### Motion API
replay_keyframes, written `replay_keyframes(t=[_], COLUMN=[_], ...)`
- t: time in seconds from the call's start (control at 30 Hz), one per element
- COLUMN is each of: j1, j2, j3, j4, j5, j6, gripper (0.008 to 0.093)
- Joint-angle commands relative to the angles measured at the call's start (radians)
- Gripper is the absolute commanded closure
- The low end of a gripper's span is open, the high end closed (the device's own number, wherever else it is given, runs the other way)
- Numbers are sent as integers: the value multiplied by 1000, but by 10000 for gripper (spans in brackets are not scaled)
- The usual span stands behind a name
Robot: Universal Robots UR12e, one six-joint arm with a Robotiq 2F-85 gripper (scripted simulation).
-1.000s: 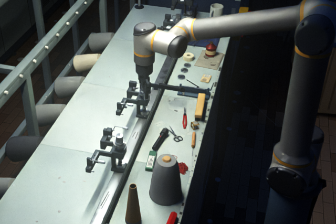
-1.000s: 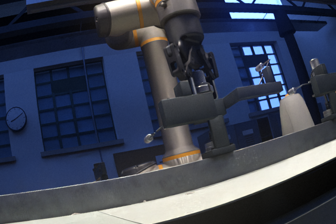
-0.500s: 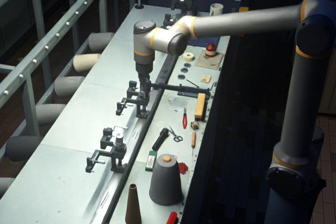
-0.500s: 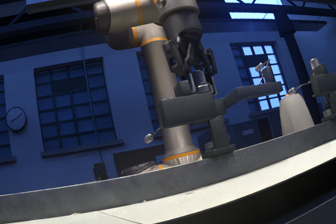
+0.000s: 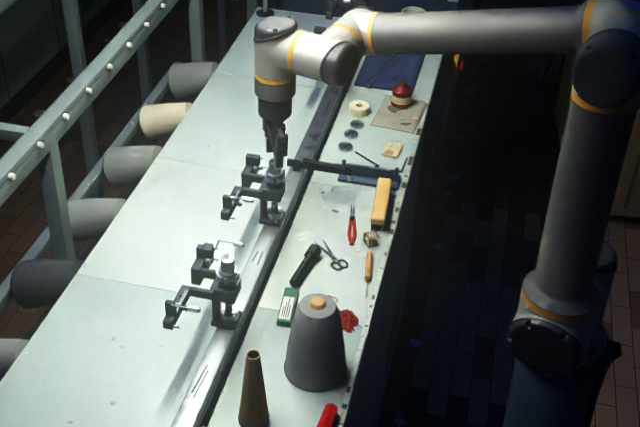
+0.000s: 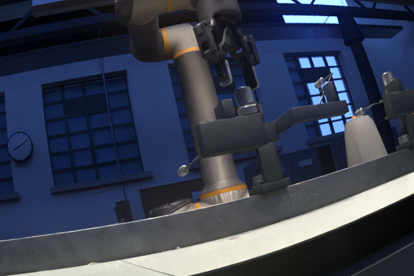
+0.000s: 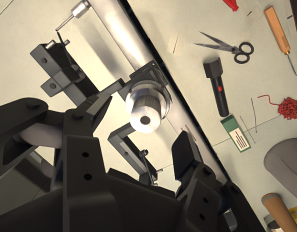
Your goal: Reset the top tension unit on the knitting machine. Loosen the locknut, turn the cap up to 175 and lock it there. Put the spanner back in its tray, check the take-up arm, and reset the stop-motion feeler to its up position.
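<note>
My gripper (image 5: 274,151) (image 6: 239,81) (image 7: 141,120) hangs open and empty just above the knurled metal cap (image 5: 273,168) (image 6: 243,96) (image 7: 145,111) of the top tension unit (image 5: 258,187) (image 6: 234,132). The locknut (image 6: 248,109) sits under the cap. The spanner (image 5: 331,166) lies across the rail, its head near the unit and its handle toward the blue tray (image 5: 369,178). The unit's wire feeler (image 6: 187,168) with its small ball end points down on the left in the second side camera. The take-up arm (image 5: 238,198) reaches out to the right there.
A second tension unit (image 5: 214,288) stands nearer along the rail. On the bench to the right lie a grey yarn cone (image 5: 315,342), a brown cone (image 5: 253,390), a black torch (image 5: 305,265) (image 7: 217,86), scissors (image 5: 333,257) (image 7: 226,47), red pliers (image 5: 351,226) and a wooden block (image 5: 381,201).
</note>
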Motion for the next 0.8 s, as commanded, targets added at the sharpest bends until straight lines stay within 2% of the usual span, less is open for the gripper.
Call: replay_keyframes(t=[0.0,0.4,0.77], j1=[0,0,0], j2=[0,-4,-19], j3=[-1,-16,-87], j4=[1,20,105], j5=[0,0,0], j6=[0,0,0], gripper=[294,294,294])
